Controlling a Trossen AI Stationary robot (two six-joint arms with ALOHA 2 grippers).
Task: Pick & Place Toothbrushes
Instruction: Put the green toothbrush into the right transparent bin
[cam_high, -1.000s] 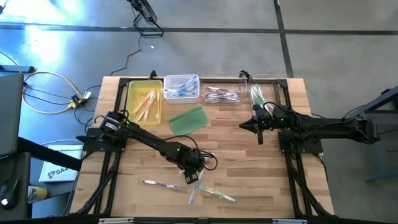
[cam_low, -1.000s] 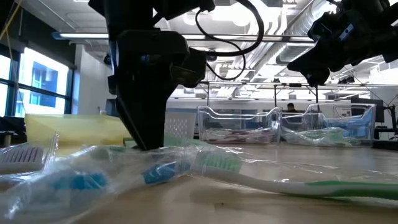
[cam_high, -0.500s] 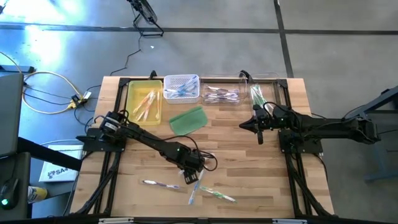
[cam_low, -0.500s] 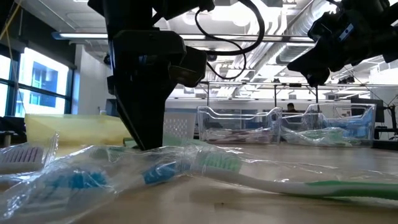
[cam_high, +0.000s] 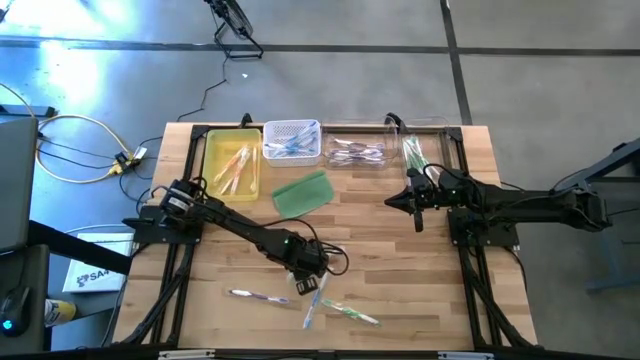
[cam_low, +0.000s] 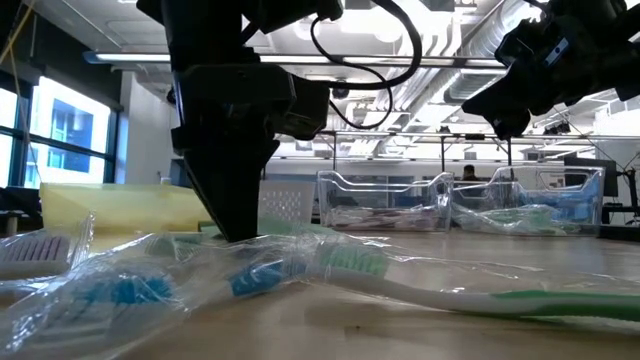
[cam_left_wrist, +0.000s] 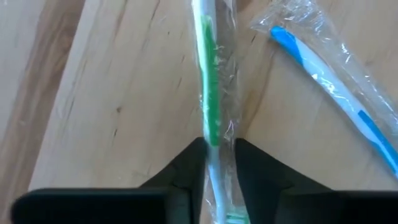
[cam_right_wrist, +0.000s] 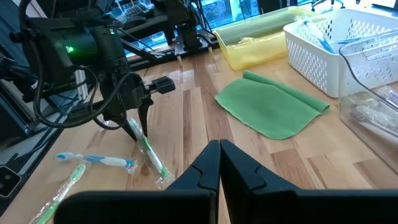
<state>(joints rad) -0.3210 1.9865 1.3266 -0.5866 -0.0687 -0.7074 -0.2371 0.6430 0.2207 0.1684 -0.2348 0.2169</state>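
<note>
Looking down from above, we see a wooden table (cam_high: 400, 290) on grey concrete, with the left gripper (cam_high: 308, 283) low over wrapped toothbrushes (cam_high: 340, 310) near its front edge. At table height, an open workshop with ceiling pipes lies behind. Its wrist view shows the fingers (cam_left_wrist: 186, 168) closing around a green toothbrush (cam_left_wrist: 208, 106). The right gripper (cam_right_wrist: 219, 163), pressed together, hovers beside the far bins (cam_right_wrist: 339, 46).
</note>
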